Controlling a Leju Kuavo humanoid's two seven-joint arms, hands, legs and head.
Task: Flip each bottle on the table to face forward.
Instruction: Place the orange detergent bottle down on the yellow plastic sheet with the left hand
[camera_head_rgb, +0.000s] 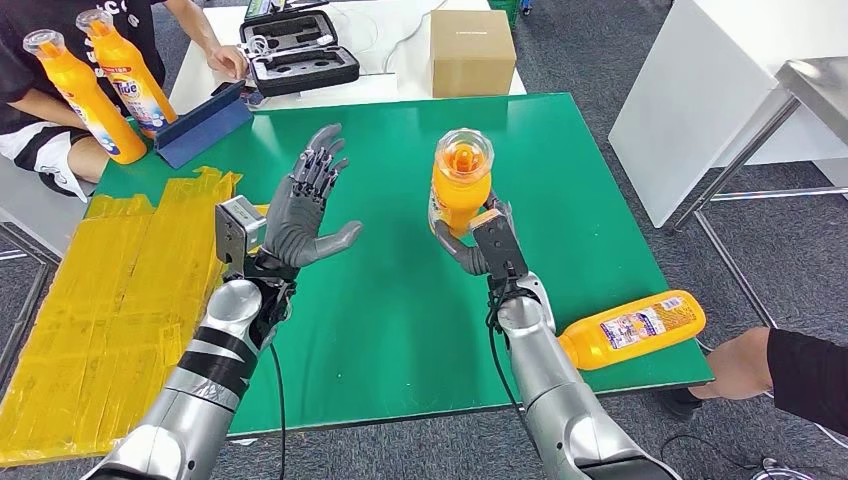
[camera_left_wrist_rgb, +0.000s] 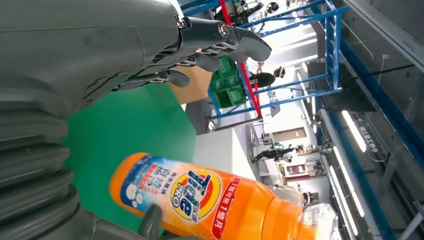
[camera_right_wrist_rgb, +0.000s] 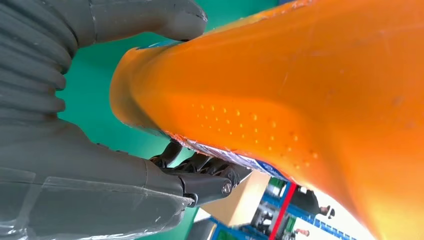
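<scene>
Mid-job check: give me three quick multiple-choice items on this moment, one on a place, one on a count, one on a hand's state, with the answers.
1. Where does the lying bottle rest?
A. near table corner by a person's leg
B. on the yellow mat
C. inside the black case

2. How many orange bottles does the head view show?
A. two
B. four
C. six

3. What is the left hand doing?
A. gripping a bottle
B. open, holding nothing
C. pressing the cardboard box

Answers: 1 A, it lies at the green table's near right corner. 2 B, one in the right hand, one lying, two at far left. 3 B, fingers are spread.
</scene>
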